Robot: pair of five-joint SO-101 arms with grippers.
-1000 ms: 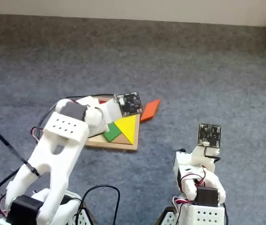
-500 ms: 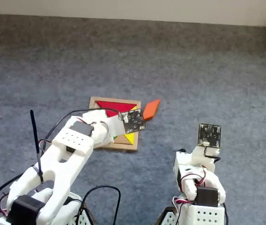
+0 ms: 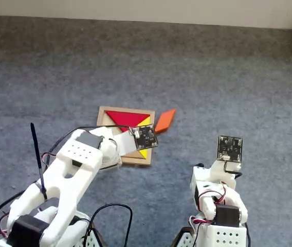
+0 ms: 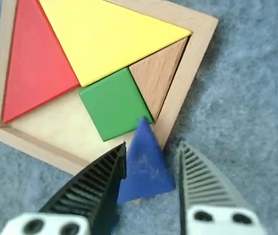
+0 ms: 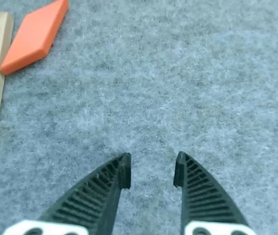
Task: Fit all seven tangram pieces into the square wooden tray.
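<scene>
Left jaws release blue triangle (image 4: pixel 145 164) over tray (image 4: pixel 198 46) rim, nr green square (image 4: pixel 114 103). Prob. light, stiff, slick wood: pinch its flat edges. Orange piece (image 3: pixel 164 120) just beside tray on surface (image 5: pixel 202 73). Right jaws apart, empty.

Likely a robotics lab or hobby workroom. A white left arm (image 3: pixel 69 172) and right arm (image 3: pixel 219 203), with bare circuit boards (image 3: pixel 230 148) and loose black wires (image 3: pixel 110 208), stand on a worktop (image 3: pixel 228 72) covered in grey carpet-like fabric. A wooden puzzle tray (image 3: pixel 101 117) lies there. A pale wall (image 3: pixel 135 9) runs behind.
</scene>
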